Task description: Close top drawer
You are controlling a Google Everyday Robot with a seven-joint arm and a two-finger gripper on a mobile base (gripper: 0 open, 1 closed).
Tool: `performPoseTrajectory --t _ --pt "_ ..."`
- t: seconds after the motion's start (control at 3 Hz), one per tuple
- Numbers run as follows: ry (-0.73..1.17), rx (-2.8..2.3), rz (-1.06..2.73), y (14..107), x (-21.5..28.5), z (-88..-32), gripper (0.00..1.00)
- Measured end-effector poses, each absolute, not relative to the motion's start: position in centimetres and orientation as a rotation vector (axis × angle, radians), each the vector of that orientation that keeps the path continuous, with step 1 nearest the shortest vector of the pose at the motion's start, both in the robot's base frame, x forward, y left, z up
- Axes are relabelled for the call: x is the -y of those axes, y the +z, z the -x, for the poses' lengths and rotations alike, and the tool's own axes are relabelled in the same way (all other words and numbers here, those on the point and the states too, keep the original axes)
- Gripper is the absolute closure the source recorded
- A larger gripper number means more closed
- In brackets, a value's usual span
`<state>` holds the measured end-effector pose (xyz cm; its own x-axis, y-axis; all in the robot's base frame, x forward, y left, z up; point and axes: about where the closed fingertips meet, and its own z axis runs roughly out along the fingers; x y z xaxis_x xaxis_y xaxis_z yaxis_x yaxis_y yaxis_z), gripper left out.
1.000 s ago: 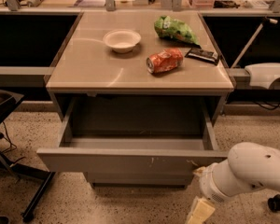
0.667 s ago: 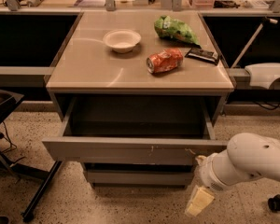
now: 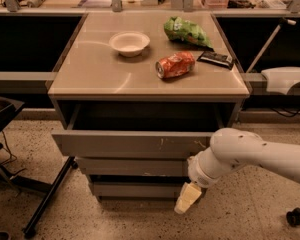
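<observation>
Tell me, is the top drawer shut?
No, partly open: the top drawer juts out past the desk, dark gap behind. The pincer hangs below its front panel.

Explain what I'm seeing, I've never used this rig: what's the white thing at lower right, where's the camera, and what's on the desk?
There is one picture, from a single camera looking down at the desk from the front. The white tube at lower right is the robot's arm. Its gripper hangs at the arm's end, pointing at the floor, below the right part of the top drawer and in front of the lower drawers. I see nothing held in it. The top drawer is partly pulled out. On the desk top lie a white bowl, a green bag, a crushed red can and a dark flat packet.
</observation>
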<state>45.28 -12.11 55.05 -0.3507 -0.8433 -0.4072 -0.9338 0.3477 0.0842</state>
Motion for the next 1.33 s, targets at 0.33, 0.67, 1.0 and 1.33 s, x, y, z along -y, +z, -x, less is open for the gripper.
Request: performPoseTrajectory --t 0.33,0.67,1.0,1.33 --pt "0.464 -2.316 1.616 53.5 8.8 -48.4 0.00" --pt "0.430 -2.290 1.664 53.6 5.8 -51.6 0.00" --pt "0.362 -2.272 1.667 54.9 5.0 -54.5 0.00" --pt "0.362 -2.272 1.667 54.9 5.0 -54.5 0.00"
